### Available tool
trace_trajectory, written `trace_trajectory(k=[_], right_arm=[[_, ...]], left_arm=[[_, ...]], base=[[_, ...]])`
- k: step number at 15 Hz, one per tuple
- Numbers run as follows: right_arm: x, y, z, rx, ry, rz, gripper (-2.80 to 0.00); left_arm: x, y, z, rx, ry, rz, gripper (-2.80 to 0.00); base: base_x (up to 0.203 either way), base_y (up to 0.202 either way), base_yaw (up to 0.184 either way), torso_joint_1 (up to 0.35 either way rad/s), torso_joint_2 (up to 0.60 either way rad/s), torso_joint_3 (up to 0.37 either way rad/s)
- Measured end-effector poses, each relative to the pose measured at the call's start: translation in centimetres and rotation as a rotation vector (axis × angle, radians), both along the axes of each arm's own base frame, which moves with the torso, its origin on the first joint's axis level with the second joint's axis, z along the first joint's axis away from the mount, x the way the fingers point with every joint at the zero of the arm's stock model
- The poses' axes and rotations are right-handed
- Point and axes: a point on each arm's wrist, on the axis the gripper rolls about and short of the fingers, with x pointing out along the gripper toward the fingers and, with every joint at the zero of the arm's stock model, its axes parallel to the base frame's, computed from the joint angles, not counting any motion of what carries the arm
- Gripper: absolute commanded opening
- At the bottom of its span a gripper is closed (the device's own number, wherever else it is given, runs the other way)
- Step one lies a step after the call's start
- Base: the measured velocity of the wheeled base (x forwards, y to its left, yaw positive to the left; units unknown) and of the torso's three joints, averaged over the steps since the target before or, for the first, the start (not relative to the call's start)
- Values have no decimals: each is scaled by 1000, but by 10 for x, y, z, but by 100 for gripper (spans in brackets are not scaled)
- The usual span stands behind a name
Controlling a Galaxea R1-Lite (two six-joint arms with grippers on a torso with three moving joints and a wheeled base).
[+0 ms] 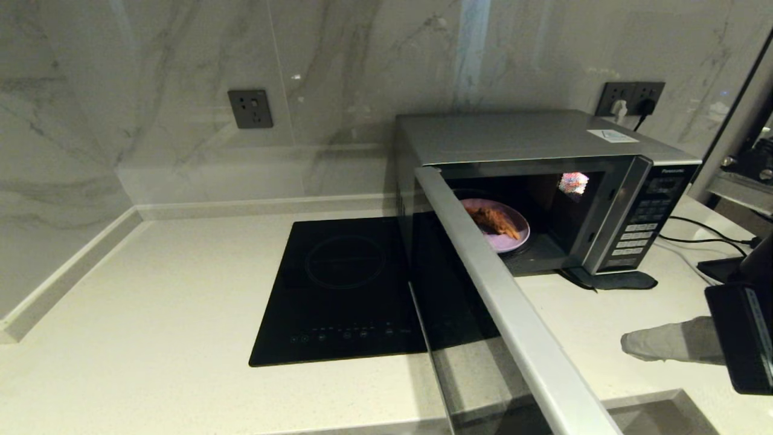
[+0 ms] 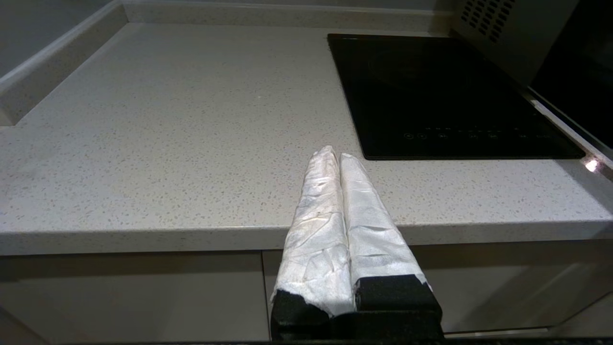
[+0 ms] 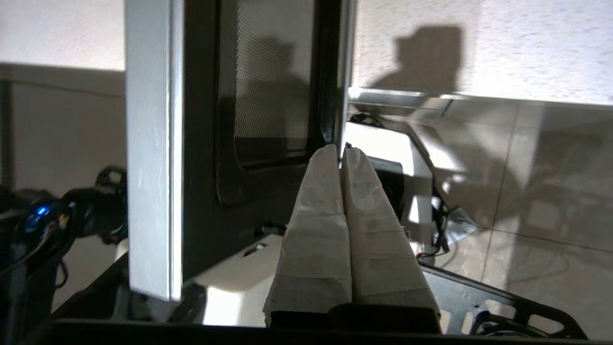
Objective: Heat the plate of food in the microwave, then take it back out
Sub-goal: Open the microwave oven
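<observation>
The silver microwave (image 1: 531, 139) stands on the counter with its door (image 1: 501, 296) swung wide open toward me. Inside sits the lavender plate (image 1: 514, 241) with a brown fried piece and fries (image 1: 492, 220) on it. My right gripper (image 1: 631, 345) hovers in front of the counter's edge, right of the open door and in front of the button panel (image 1: 640, 223), its white-wrapped fingers shut on nothing. In the right wrist view that gripper (image 3: 341, 149) points toward the door's inner side (image 3: 258, 120). My left gripper (image 2: 337, 154) is shut and empty, at the counter's front edge, left of the cooktop.
A flat black induction cooktop (image 1: 341, 290) lies in the counter left of the microwave and shows in the left wrist view (image 2: 445, 91). Black cables (image 1: 706, 238) run over the counter right of the microwave. Wall sockets (image 1: 249, 109) sit on the marble backsplash.
</observation>
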Motion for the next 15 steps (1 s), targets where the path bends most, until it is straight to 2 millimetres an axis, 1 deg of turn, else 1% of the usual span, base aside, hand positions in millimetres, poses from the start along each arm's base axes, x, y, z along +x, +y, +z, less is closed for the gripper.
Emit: trace_trajectory(k=[2, 4, 5, 7, 8, 9, 11, 13, 15], right_arm=[[-2, 7, 2, 23, -12, 26, -280], [-1, 9, 0, 14, -14, 24, -280], [2, 7, -1, -1, -22, -5, -280], [17, -6, -3, -49, -53, -154, -280], [27, -19, -5, -76, -65, -265, -280], [37, -37, -6, -95, -70, -382, -280], [49, -79, -7, -114, -66, -611, -280], [51, -127, -9, -114, -76, -849, -280], [47, -164, -16, -85, -90, -1005, -280]], left_arm=[[0, 0, 0, 0, 0, 0, -280], [0, 0, 0, 0, 0, 0, -280], [0, 0, 0, 0, 0, 0, -280], [0, 0, 0, 0, 0, 0, -280], [0, 0, 0, 0, 0, 0, -280], [0, 0, 0, 0, 0, -1, -280], [0, 0, 0, 0, 0, 0, -280], [0, 0, 0, 0, 0, 0, -280], [0, 0, 0, 0, 0, 0, -280]], base=[[0, 0, 0, 0, 0, 0], [0, 0, 0, 0, 0, 0], [0, 0, 0, 0, 0, 0], [0, 0, 0, 0, 0, 0], [0, 0, 0, 0, 0, 0], [0, 0, 0, 0, 0, 0], [0, 0, 0, 0, 0, 0], [0, 0, 0, 0, 0, 0], [0, 0, 0, 0, 0, 0]])
